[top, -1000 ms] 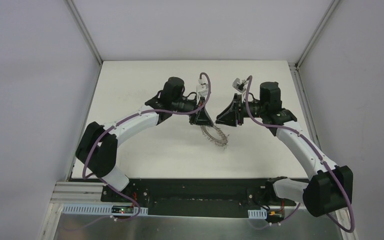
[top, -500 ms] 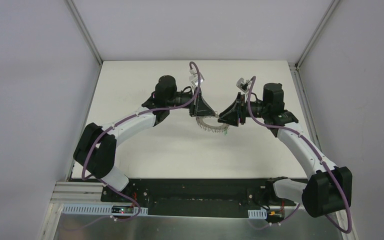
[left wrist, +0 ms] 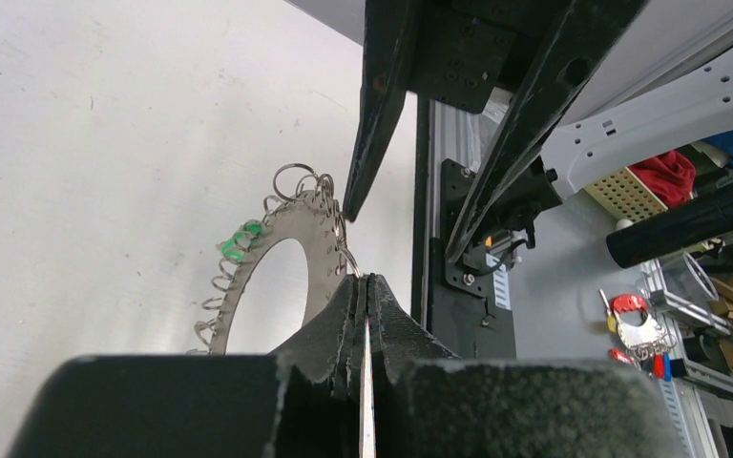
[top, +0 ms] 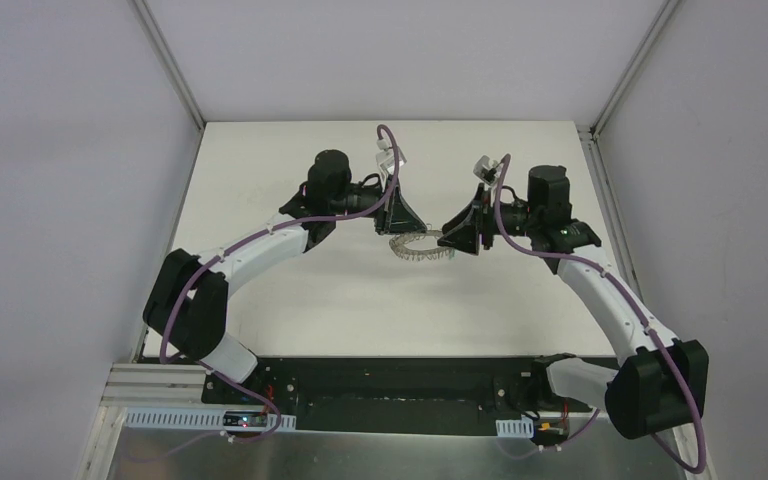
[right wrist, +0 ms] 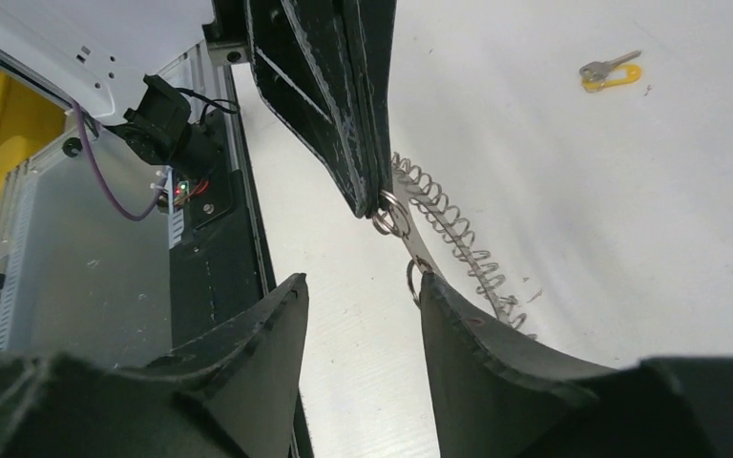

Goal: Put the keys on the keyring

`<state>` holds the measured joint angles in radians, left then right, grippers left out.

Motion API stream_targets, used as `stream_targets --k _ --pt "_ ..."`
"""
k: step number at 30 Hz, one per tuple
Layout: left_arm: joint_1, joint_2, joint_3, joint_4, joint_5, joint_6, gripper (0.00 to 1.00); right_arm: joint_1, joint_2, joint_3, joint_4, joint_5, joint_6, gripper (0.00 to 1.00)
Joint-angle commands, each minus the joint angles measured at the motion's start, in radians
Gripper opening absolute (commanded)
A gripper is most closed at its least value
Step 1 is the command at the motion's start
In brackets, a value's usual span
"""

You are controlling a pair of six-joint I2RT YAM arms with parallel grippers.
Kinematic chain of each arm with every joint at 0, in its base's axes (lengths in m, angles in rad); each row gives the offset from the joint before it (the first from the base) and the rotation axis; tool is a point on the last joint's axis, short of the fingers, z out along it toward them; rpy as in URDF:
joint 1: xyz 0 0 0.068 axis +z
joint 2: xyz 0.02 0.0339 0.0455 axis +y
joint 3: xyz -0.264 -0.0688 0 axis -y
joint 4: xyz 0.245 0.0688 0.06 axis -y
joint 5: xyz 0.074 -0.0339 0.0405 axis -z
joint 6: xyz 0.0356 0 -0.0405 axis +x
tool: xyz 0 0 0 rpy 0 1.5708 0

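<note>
The keyring, a flat dark-grey ring fringed with silver wire loops, hangs above the white table. My left gripper is shut on its rim. A green-headed key sits among the loops on its far side. From above, the keyring spans between the left gripper and the right gripper. My right gripper is open, and one of its fingertips touches the ring's edge by a small wire loop. The yellow-headed key lies alone on the table.
Grey enclosure walls and aluminium posts border the table. A black base rail runs along the near edge. Beyond it, the left wrist view shows a bench with a black cylinder and red tools.
The left gripper has carried the keyring toward the back of the table, and the ring has swung round to hang between the grippers. The right gripper's jaws have opened wider.
</note>
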<state>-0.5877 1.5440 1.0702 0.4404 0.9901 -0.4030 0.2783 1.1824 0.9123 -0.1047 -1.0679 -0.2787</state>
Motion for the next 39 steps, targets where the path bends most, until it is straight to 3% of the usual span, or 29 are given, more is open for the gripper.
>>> stream_targets --k 1,14,18,29,39 --pt "0.002 -0.063 0.017 -0.016 0.05 0.063 0.0 -0.007 -0.054 0.089 -0.075 0.05 -0.112 0.51" --pt "0.002 -0.058 0.043 0.001 0.052 0.032 0.0 0.062 0.021 0.089 -0.189 0.133 -0.265 0.61" --pt "0.002 -0.06 0.045 -0.003 0.035 0.028 0.0 0.085 0.048 0.092 -0.203 0.151 -0.279 0.52" --pt "0.002 -0.052 0.062 -0.065 -0.052 0.05 0.0 0.1 0.054 0.09 -0.148 0.163 -0.2 0.04" --pt "0.0 -0.038 0.075 -0.112 -0.101 0.067 0.0 0.1 0.058 0.083 -0.096 0.129 -0.124 0.0"
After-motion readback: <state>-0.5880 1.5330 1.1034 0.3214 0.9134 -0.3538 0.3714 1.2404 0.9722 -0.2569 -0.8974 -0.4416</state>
